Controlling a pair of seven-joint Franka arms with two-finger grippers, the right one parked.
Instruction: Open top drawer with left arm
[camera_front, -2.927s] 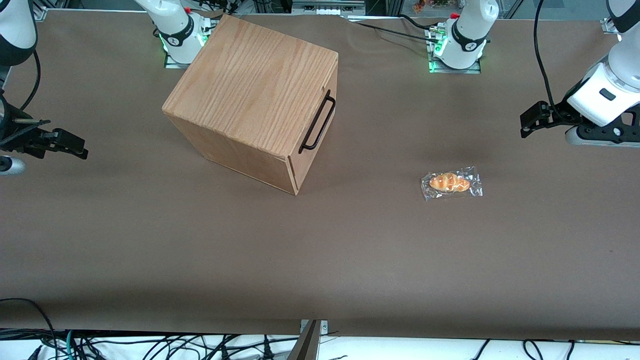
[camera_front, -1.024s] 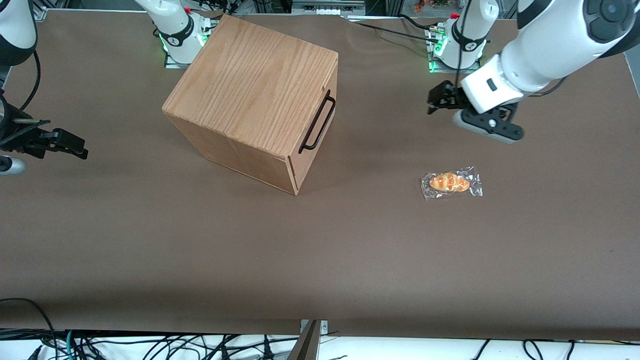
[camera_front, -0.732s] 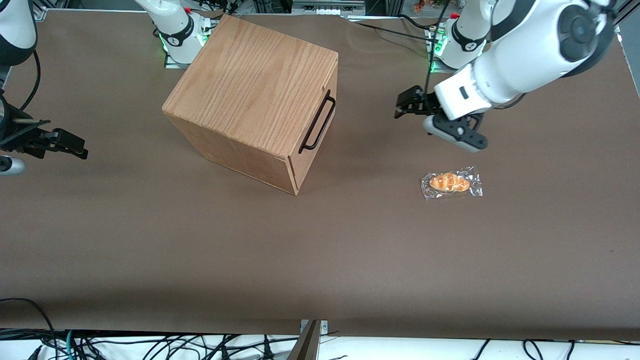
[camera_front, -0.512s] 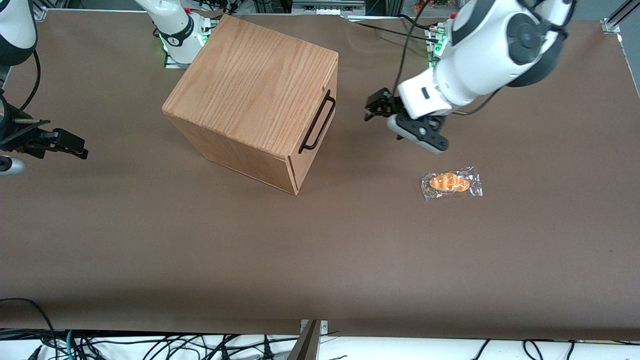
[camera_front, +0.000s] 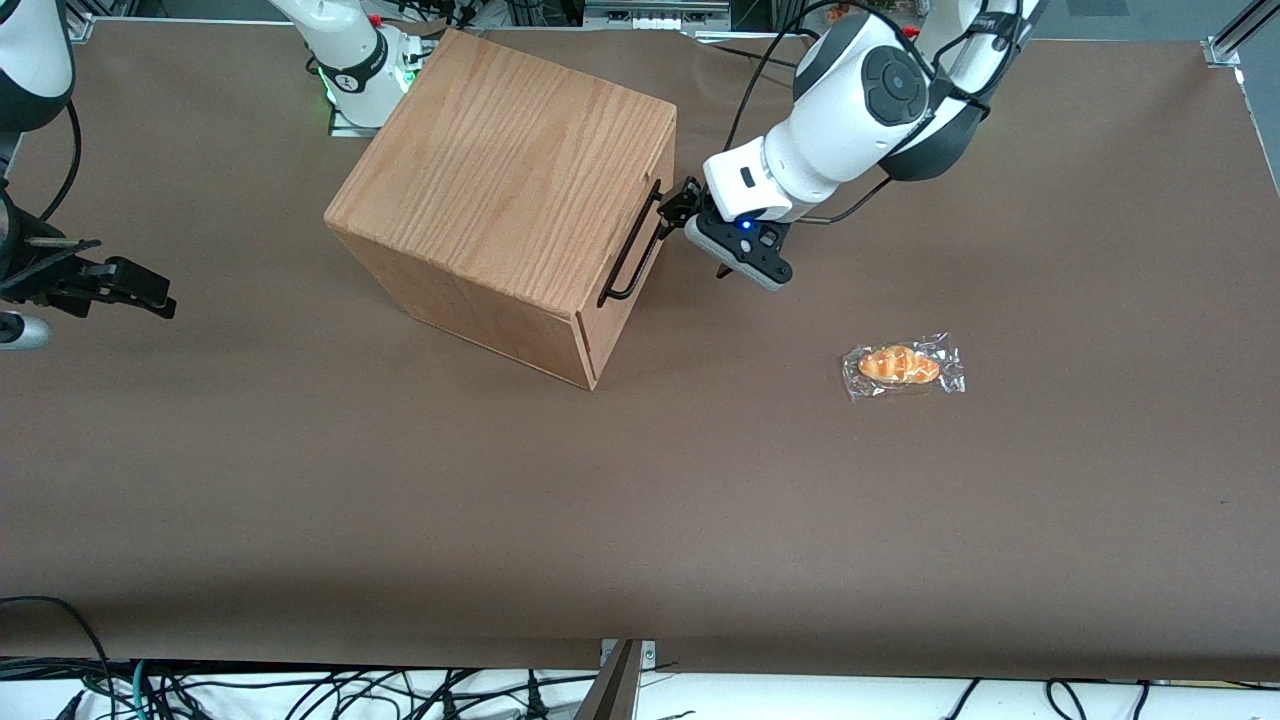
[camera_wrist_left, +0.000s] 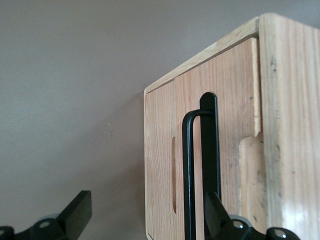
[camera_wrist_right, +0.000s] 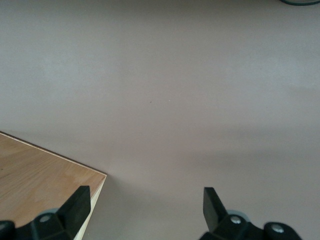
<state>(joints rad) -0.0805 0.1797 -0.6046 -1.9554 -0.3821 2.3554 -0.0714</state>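
The white left arm has its black-fingered gripper spread wide at the thin black U-shaped bar handle of the light-oak top drawer, shut in the oak-grain cabinet; a wrapped bun lies well apart.

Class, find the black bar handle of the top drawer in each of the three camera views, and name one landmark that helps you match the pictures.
Front view: the handle runs along the cabinet face turned toward the working arm, the open gripper at its upper end.
Left wrist view: the handle lies between the fingers.
Right wrist view: not in it.
Shared landmark: the cabinet's oak top edge.
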